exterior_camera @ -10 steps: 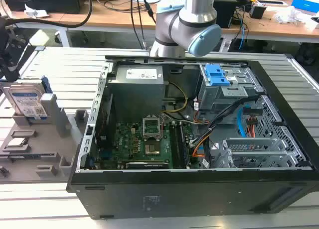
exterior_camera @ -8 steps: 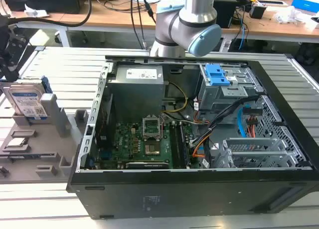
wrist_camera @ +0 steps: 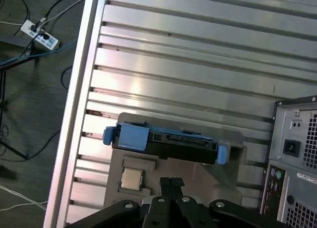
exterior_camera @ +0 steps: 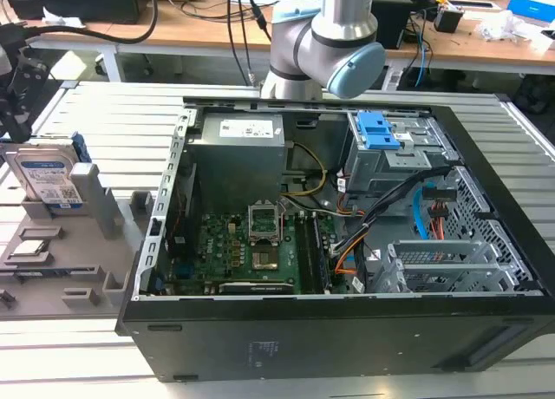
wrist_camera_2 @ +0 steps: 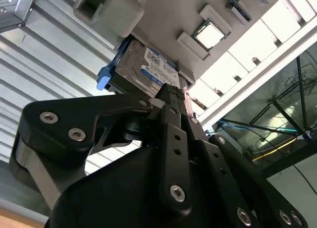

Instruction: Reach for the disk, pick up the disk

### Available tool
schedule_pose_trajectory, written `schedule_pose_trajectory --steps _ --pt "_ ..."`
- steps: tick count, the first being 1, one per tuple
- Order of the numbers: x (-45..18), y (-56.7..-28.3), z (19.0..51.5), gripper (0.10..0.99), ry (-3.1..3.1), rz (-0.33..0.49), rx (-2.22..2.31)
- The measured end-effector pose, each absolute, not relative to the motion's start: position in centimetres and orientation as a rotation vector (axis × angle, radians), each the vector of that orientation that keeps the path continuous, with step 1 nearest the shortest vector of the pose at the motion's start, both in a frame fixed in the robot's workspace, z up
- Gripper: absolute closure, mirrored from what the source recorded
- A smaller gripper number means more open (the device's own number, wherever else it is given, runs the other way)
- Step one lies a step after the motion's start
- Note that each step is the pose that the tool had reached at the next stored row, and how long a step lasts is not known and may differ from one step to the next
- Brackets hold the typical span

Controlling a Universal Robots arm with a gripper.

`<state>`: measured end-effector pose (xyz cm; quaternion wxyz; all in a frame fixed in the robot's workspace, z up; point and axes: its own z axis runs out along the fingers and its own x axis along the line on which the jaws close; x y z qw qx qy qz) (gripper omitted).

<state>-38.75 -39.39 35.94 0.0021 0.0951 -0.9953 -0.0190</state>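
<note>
Ribbed metal surface (wrist_camera: 198,64) carries an open computer case (exterior_camera: 347,330), with a grey holder (exterior_camera: 97,204) at the exterior view's left. The disk (exterior_camera: 48,178) stands on edge in that holder. Judged rigid, dense and shock-sensitive; best gripped across its flat faces, clear of the blue bracket (wrist_camera: 133,137). The arm (exterior_camera: 334,35) poses the claw (wrist_camera: 171,181) close above the disk, fingertips together, empty.
</note>
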Motion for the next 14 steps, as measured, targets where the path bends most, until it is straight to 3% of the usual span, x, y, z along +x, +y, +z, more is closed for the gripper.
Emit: schedule_pose_trajectory --steps 14 --pt "-38.75 -39.39 35.94 0.980 -3.033 -0.058 0.776"
